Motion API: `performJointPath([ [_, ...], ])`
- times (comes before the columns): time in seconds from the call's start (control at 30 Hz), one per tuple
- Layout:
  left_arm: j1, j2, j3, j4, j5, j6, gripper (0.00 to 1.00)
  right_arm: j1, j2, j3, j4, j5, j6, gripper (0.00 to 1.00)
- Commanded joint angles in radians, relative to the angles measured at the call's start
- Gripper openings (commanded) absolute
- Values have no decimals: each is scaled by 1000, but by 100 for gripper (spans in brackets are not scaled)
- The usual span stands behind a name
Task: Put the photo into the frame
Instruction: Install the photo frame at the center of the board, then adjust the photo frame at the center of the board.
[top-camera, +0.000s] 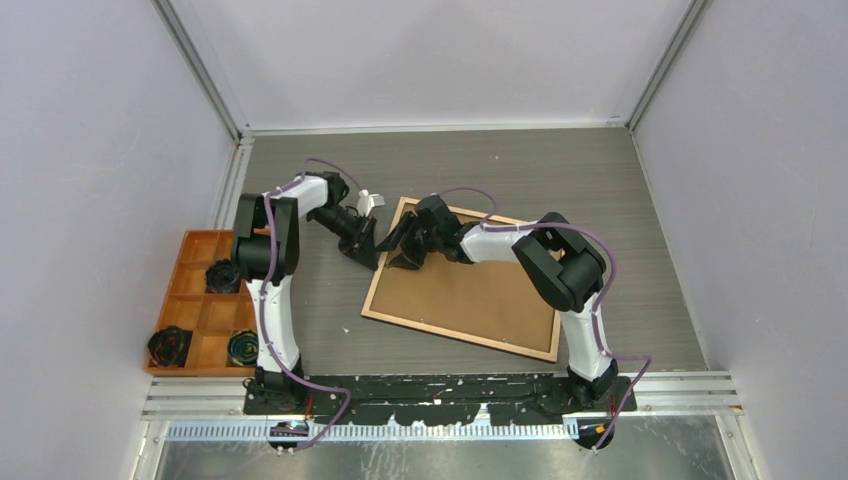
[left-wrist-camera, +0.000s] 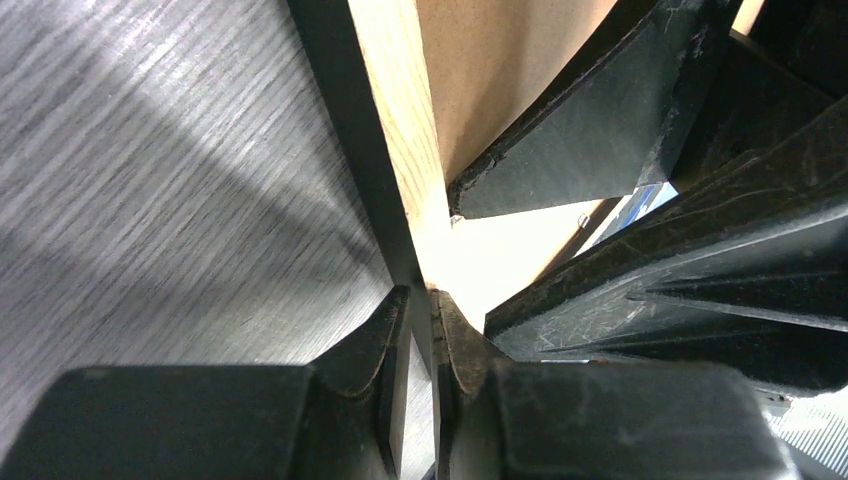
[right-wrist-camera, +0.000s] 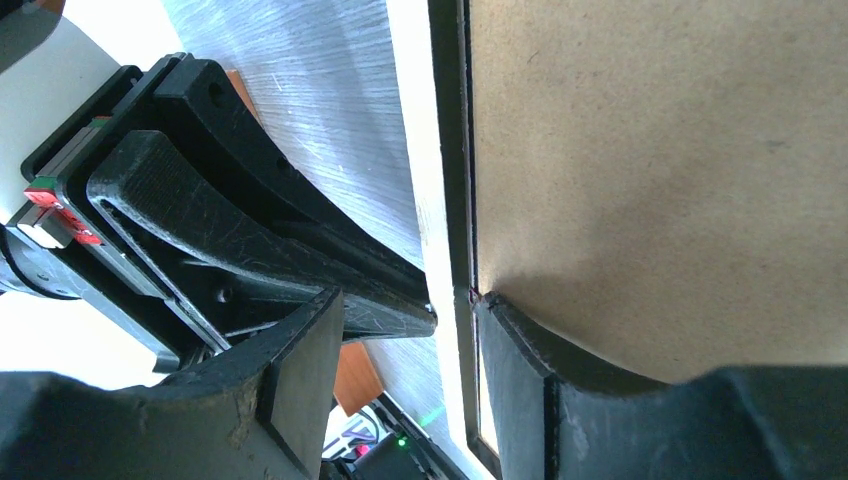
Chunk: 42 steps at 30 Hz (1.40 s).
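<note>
The frame lies back-up on the table, its light wood rails around a brown backing board. The photo is hidden. My left gripper is at the middle of the frame's left rail. In the left wrist view it is shut on the thin rail, one pad on each side. My right gripper stands open just beside it. In the right wrist view it straddles the rail. One fingertip rests at the edge of the board; the other hangs outside the frame, off the rail.
An orange compartment tray with black round parts sits at the table's left edge, close to the left arm. Grey walls and metal rails enclose the table on three sides. The two grippers are nearly touching at the middle of the frame's left rail.
</note>
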Motion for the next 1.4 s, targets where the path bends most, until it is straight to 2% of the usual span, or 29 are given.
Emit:
performJointPath([
  [0.0, -22, -16, -18, 12, -42, 53, 13, 9, 32, 41, 15, -1, -12, 58],
  [0.37, -22, -20, -15, 4, -47, 57, 13, -28, 5, 67, -13, -15, -52, 58],
  [0.5, -20, -30, 2, -29, -56, 78, 14, -81, -72, 74, -69, -5, -103, 64],
  [0.63, -8, -57, 15, -54, -94, 103, 16, -181, -242, -3, -120, 33, -147, 77],
  [0.77, -3, -96, 0, -55, -150, 133, 21, -332, -466, -163, -296, 121, -212, 89],
  [0.87, -6, -113, -30, -44, -185, 149, 23, -461, -660, -282, -466, 246, -288, 97],
  [0.97, -23, -132, -77, -9, -235, 159, 23, -604, -861, -398, -578, 384, -340, 100],
  [1.07, -48, -154, -124, 21, -269, 165, 23, -731, -973, -496, -619, 451, -354, 100],
  [1.17, -78, -171, -158, 36, -301, 171, 23, -822, -983, -554, -604, 445, -356, 100],
  [1.37, -119, -212, -208, 42, -333, 193, 22, -831, -846, -567, -498, 403, -349, 100],
])
